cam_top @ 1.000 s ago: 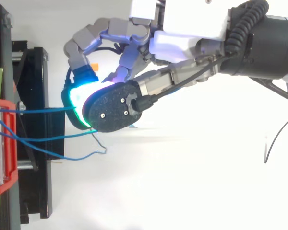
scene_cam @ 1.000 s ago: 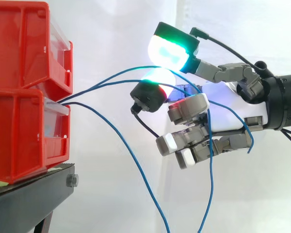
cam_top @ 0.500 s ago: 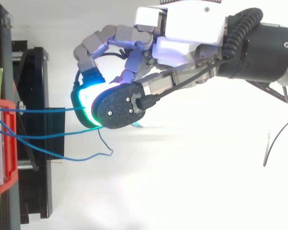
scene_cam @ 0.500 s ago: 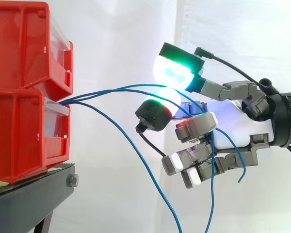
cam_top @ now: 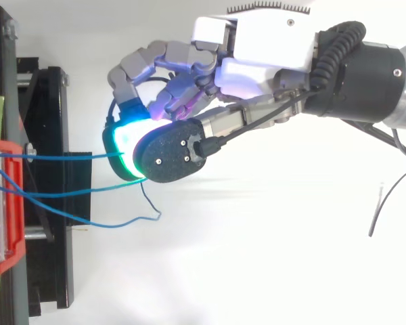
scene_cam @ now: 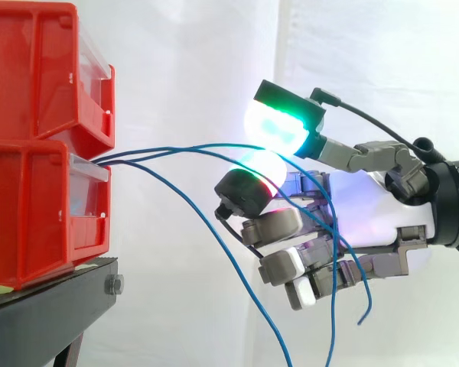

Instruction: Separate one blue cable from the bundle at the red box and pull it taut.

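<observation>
Side view: blue cables (scene_cam: pixel 176 150) from red bins (scene_cam: pixel 38 199) across hand (scene_cam: pixel 371 222), black stand (scene_cam: pixel 46 321) below.

This is a robotics lab with a test rig set up in it, not a lived-in room. A plain white curtain (scene_cam: pixel 367 46) closes off the whole background as a backdrop. 2 red plastic storage bins (scene_cam: pixel 30 84) are stacked one on the other on a black metal stand (scene_cam: pixel 53 306), and a bare hex bolt (scene_cam: pixel 114 285) shows at the stand's edge. Thin blue cables (scene_cam: pixel 176 148) lead out at the front where the 2 bins meet and hang loose in the air. An industrial robot arm (cam_top: pixel 365 74) reaches in. It carries a hand (scene_cam: pixel 382 214) with grey jointed fingers and green-glowing pads (scene_cam: pixel 279 126), and the fingers are curled about the cables.
</observation>
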